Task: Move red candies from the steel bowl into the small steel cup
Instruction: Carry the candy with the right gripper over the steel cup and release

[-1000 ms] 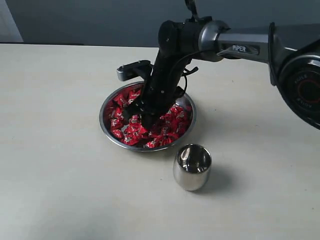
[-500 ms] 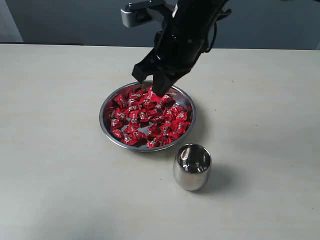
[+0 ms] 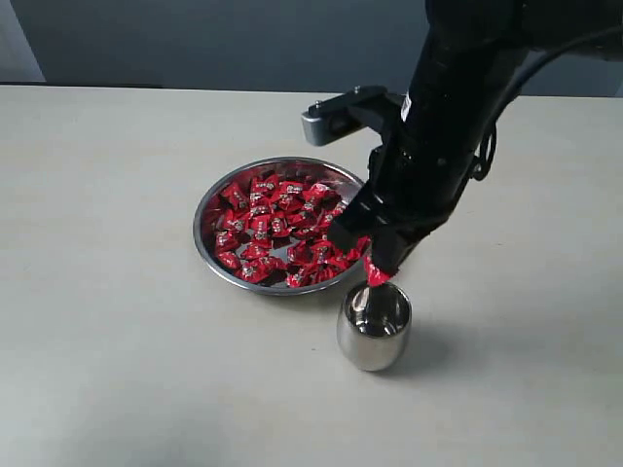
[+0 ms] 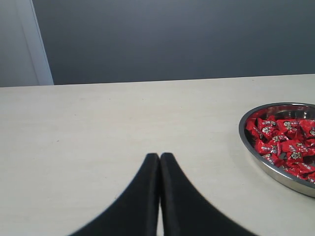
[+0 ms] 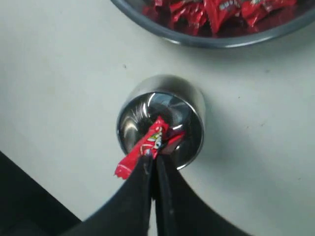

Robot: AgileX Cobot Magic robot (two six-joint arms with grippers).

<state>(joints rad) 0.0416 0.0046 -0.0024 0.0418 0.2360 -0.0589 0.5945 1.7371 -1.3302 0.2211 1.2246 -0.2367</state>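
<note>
red crinkly foil is what you're handling here: one red foil-wrapped candy (image 5: pixel 150 145) is pinched at the very tips of the right gripper (image 5: pixel 153 161), whose jaws are all but closed on it, and it hangs right over the mouth of the small polished steel cup (image 5: pixel 167 84), with one twisted end poking out sideways past the rim. i'd judge it feather-light, with a slick wrapper over a firm core, so a tip grip could let it swivel or slide; take the next ones across the fat middle, not by a twisted tail. the other red candies (image 3: pixel 273 224) lie heaped in the wide shallow steel bowl (image 3: pixel 200 233) just beside the cup. the left gripper (image 4: pixel 159 162) is pressed closed on nothing, well above the pale table (image 4: pixel 74 128). the cup's rounded sides look tippy, so don't brush it
</note>
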